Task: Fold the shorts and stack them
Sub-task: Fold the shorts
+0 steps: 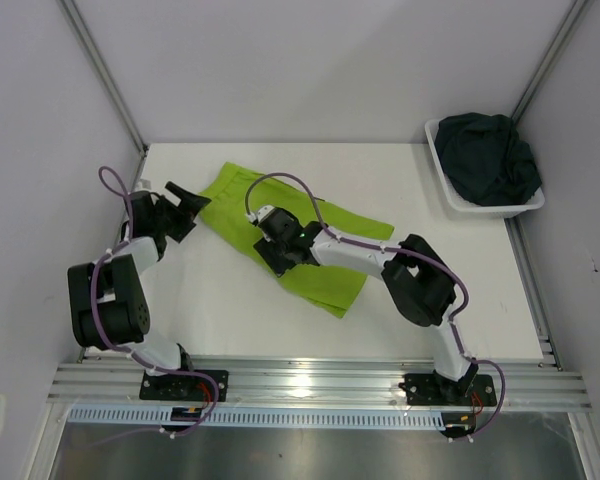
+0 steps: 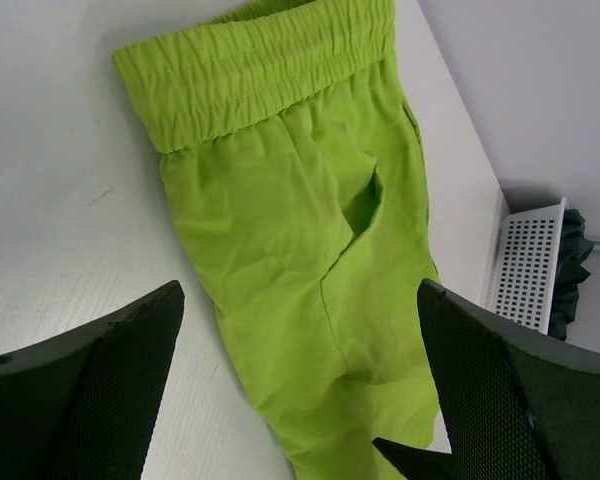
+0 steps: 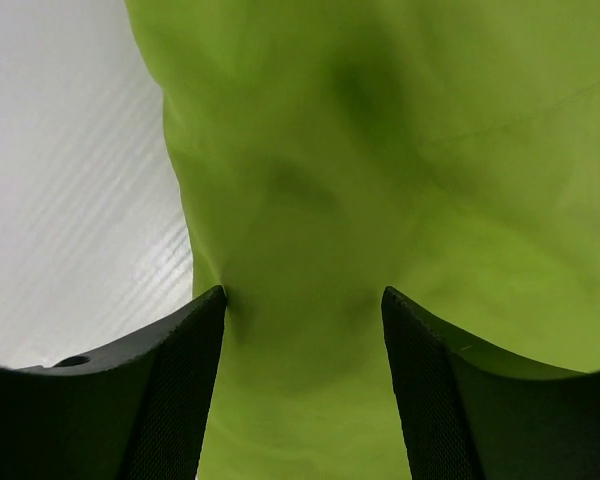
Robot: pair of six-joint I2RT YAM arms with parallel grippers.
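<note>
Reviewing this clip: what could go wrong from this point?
1. The lime green shorts lie nearly flat under the open fingers of the right gripper; closing might drag and rumple them.
2. The dark shorts lie crumpled in the white mesh basket; lifting them might shift it.

The top external view sits high above and behind the arm bases, looking down and forward over the whole table [image 1: 230, 310], far corners included. The left wrist view is low near the far left corner, looking past the left arm's fingers [image 2: 90, 385] across the lime green shorts [image 2: 280, 220] toward the far right corner and the white basket [image 2: 525, 265]. The right wrist view is closest, the right arm's fingers [image 3: 160, 390] framing green fabric and a strip of table. All three share the shorts.
</note>
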